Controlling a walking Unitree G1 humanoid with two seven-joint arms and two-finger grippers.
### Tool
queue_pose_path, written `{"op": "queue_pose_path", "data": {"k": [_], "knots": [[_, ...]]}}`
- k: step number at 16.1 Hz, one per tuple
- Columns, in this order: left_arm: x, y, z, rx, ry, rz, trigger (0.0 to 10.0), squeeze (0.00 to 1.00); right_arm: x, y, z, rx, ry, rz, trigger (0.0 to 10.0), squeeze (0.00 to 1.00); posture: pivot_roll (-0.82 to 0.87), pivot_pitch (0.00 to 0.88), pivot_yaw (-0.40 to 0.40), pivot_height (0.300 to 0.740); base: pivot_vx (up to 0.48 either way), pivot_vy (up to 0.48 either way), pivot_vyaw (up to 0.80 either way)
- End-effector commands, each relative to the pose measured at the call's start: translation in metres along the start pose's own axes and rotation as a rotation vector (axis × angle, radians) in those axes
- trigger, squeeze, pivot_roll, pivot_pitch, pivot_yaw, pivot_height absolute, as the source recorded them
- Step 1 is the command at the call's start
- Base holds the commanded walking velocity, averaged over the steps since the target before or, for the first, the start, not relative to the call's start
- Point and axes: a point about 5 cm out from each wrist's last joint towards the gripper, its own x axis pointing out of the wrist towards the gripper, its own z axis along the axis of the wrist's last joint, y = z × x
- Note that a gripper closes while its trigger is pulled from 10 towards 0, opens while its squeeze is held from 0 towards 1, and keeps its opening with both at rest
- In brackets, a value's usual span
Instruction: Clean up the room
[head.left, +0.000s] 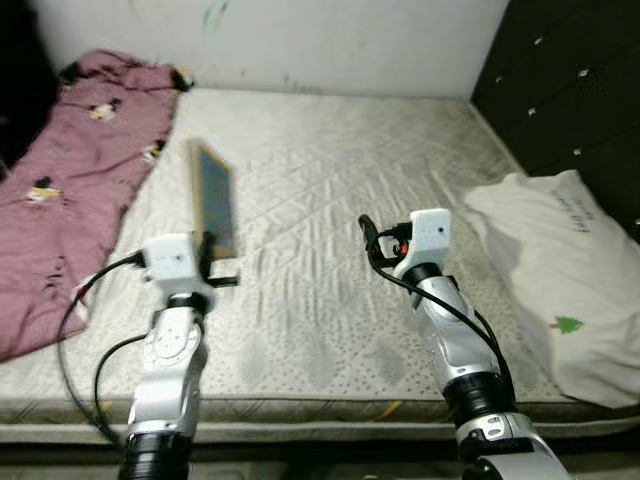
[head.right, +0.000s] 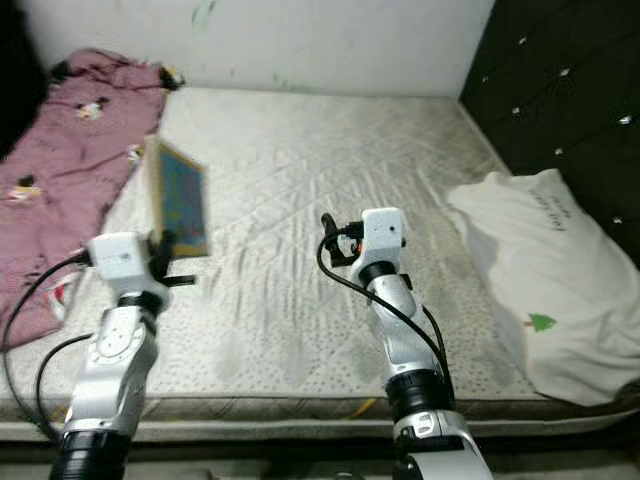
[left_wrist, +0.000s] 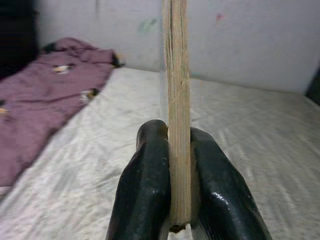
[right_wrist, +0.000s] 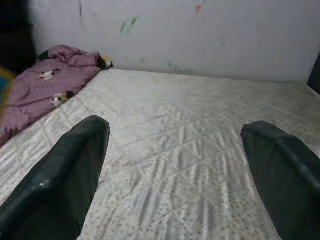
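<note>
White and bumpy, a bare mattress (head.left: 330, 200) takes up most of the middle of the head views, with a pale wall (head.left: 300, 40) along the top.

At the lower left, the left claw (left_wrist: 179, 185) is squeezed tight on a book. The book stands up on its edge, a bit tilted, above the mattress and not touching it. Its flat face is blue with a tan rim. In the left wrist view the edge of its pages runs straight up between two black fingers (left_wrist: 145, 195), and both fingers press on it.

Near the middle, a little to the right, the right claw (right_wrist: 175, 165) hangs over the mattress. Its two black fingers (right_wrist: 65, 175) are wide apart and nothing is between them. The silver right arm (head.left: 455, 330) rises from the bottom edge, with a black cable looping beside it.

At the upper left, a dark pink blanket (head.left: 70, 180) with small cartoon pictures lies along the left side of the mattress, well apart from the book. At the right edge, a white pillow (head.left: 560, 270) with a tiny green tree on it rests on the mattress. Behind it, in the upper right corner, is a dark padded panel (head.left: 570, 80) with shiny buttons.
</note>
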Motion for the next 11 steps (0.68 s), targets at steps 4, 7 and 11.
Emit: {"op": "queue_pose_path", "data": {"k": [4,7,11], "knots": [[0.0033,-0.0069,0.0092,0.001,-0.042,-0.021,10.0,0.00,0.0001,-0.0062,0.0005,-0.007,0.006,-0.010,10.0,0.00,-0.01,0.000,-0.016,0.740,0.000,-0.392,-0.20],[0.0037,-0.0069,0.0095,0.002,-0.043,-0.022,10.0,0.00,0.0007,-0.0052,0.0009,-0.011,0.005,-0.005,10.0,0.00,-0.01,0.000,-0.017,0.740,0.000,-0.398,0.00],[0.0039,-0.0069,0.0098,0.004,-0.044,-0.021,10.0,0.00,0.0009,-0.0046,0.0007,-0.014,0.005,-0.002,10.0,0.00,-0.01,0.000,-0.017,0.740,0.000,-0.392,0.00]]}}
